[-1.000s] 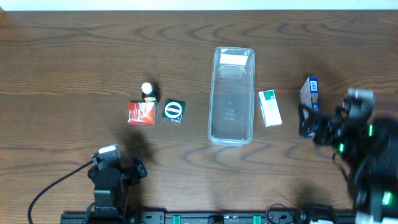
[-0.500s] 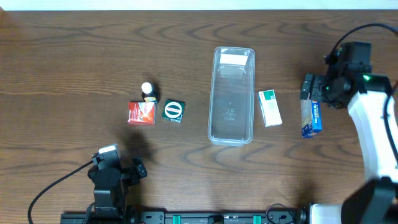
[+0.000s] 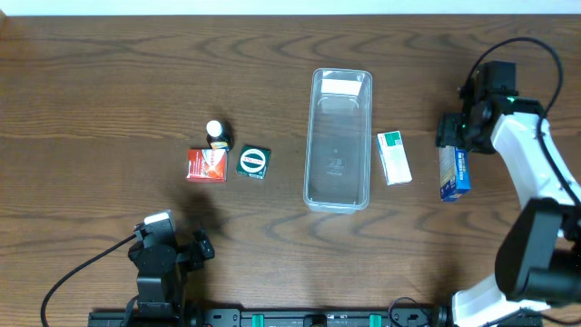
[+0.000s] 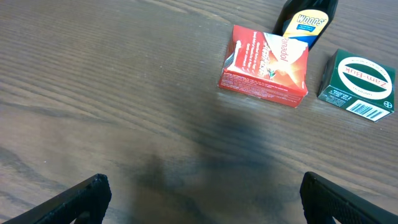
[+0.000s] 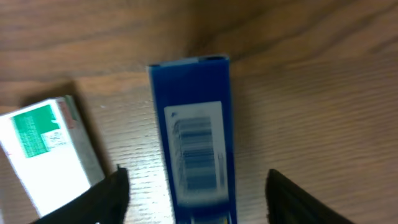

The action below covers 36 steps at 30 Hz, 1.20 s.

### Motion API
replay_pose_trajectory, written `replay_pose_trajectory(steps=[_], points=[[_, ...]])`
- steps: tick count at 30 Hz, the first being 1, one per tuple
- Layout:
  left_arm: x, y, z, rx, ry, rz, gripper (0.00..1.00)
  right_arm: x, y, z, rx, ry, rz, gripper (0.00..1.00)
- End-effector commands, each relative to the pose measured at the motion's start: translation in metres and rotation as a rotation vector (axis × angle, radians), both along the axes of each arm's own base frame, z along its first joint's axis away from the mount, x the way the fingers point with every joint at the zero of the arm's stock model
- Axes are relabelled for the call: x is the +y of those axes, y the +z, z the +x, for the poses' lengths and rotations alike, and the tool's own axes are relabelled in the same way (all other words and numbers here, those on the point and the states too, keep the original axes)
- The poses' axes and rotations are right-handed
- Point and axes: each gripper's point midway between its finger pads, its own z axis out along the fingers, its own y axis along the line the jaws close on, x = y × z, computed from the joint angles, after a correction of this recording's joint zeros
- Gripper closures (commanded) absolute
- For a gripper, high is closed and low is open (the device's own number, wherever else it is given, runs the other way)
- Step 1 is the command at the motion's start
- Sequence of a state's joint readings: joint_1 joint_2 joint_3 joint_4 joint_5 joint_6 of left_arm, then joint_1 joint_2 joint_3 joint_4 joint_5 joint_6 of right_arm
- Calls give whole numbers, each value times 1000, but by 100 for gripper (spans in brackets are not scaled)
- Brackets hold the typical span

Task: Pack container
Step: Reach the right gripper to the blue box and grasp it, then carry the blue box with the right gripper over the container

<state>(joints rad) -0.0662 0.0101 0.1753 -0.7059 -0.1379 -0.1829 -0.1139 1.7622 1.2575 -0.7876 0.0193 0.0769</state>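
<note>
Overhead, the container [image 3: 338,141] is seen lying mid-bench [image 3: 109,73], near a green-and-white box [image 3: 393,157]. In the left wrist view, the left claw [image 4: 199,193] is spread wide, short of a red box [image 4: 264,65]. In the right wrist view, the right claw [image 5: 199,193] is held wide astride a blue box [image 5: 193,143].

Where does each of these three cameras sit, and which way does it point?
Overhead: above the table, looking straight down at the container; left arm and right arm show.
Left wrist: on its arm, facing the red box; open left gripper fingertips show.
Right wrist: on its arm, looking down at the blue box between the open right gripper fingers.
Shared: overhead also shows that blue box.
</note>
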Motion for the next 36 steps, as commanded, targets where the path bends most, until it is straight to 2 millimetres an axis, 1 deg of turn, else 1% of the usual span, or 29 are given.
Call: replay_pose_trajectory(steps=[1,3,5,9,11,15,19,22,24,27,29,30,31,36], points=[[2,-5,-1,12,6,8,2,-5,-10,3,24,-8,-1,42],[2,-5,-1,12,6,8,2,-5,-13,3,31,-9,0,50],[2,-5,-1,12,6,8,2,-5,-12,3,29,-23,-1,53],[2,-5,-1,12,6,8,2,-6,-5,3,15,-24,-5,64],[2,-5,-1,12,6,8,2,-6,2,2,3,-24,-7,69],[2,-5,-1,12,6,8,2,-6,30,1,-56,-25,-13,78],[2,-5,-1,12,6,8,2,3,77,0,-163,-13,-14,79],[2,-5,-1,12,6,8,2,20,116,-4,-262,11,3,86],[2,-5,-1,12,6,8,2,39,141,-8,-336,29,51,89],[2,-5,-1,12,6,8,2,64,162,-11,-402,42,121,88],[2,-5,-1,12,6,8,2,84,170,-11,-431,59,173,88],[2,-5,-1,12,6,8,2,99,173,-9,-442,75,209,88],[2,-5,-1,12,6,8,2,106,174,-8,-446,80,225,88],[2,-5,-1,12,6,8,2,163,171,2,-462,141,311,87]])
